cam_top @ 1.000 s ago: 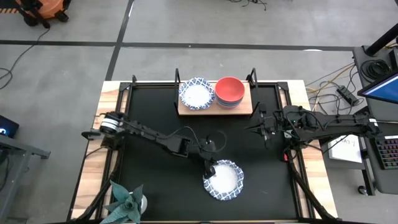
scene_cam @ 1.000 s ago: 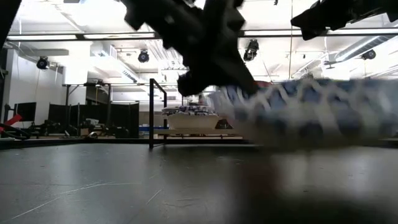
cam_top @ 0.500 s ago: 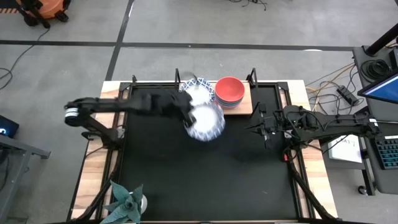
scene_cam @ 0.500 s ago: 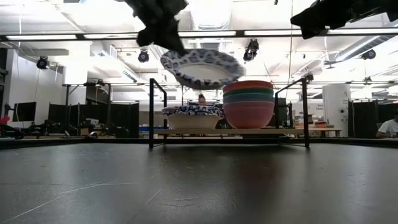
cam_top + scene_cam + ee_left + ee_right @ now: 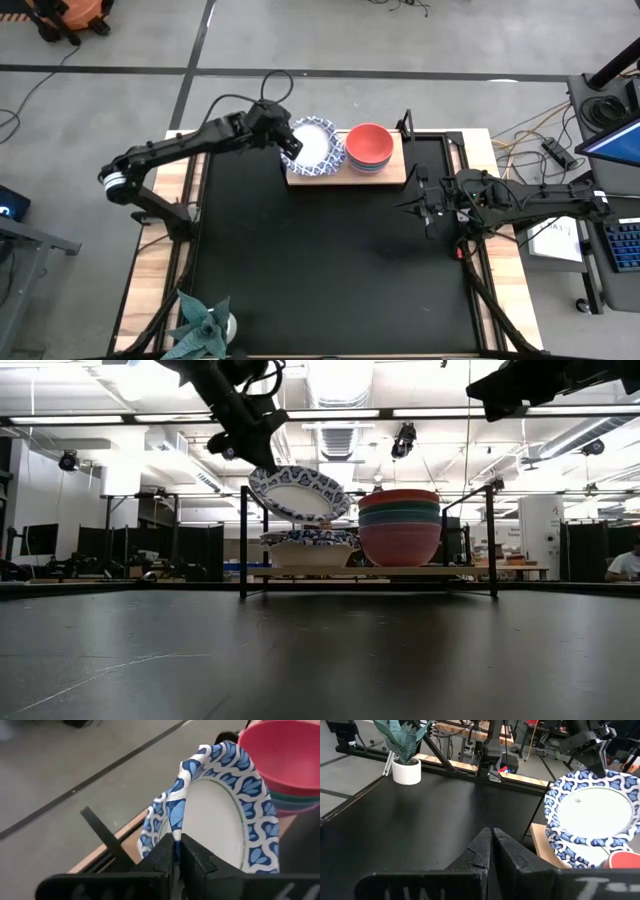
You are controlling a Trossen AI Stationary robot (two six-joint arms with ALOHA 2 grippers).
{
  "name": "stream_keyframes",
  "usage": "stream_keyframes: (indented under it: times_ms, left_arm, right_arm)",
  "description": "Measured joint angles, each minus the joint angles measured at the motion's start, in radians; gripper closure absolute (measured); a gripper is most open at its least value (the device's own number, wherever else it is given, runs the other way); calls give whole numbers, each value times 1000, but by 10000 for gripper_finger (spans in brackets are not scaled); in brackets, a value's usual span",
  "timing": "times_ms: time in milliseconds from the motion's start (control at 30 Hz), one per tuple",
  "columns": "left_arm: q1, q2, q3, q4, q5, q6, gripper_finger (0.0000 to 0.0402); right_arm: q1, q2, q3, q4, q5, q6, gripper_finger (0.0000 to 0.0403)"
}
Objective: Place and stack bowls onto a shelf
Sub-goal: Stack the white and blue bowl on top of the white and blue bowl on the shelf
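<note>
1. A large black table (image 5: 330,260) is seen from above, with a robot arm at each side edge.
2. A light wooden shelf (image 5: 393,172) on black posts stands at the middle of the table's far edge.
3. On the shelf's right half, a stack of plain bowls (image 5: 399,528) is seen, topped by a red bowl (image 5: 369,144).
4. On the shelf's left half, a stack of blue-patterned white bowls (image 5: 305,548) rests beside the plain stack.
5. One more patterned bowl (image 5: 297,493) is held tilted in the air just above the patterned stack, apart from it.
6. This bowl is pinched by its scalloped rim in the left gripper (image 5: 176,851), whose jaws are closed narrowly on it.
7. The right gripper (image 5: 491,840) waits over the table's right edge with its jaws pressed together, holding nothing.
8. Judged from this, the step in hand is setting the held bowl into the stack.
9. To do it well, the bowl should be levelled, centred over the stack, lowered until nested, and only then released.
10. The neighbouring plain stack should be kept clear of.
</note>
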Motion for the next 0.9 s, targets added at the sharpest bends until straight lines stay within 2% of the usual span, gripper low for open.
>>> stream_keyframes:
  times_ms: [567, 900]
  left_arm:
    - [17, 8, 0, 83, 0, 36, 360]
    - [17, 8, 0, 84, 0, 36, 299]
  right_arm:
    - [-1, 0, 0, -1, 10, 1, 394]
    - [-1, 0, 0, -1, 10, 1, 394]
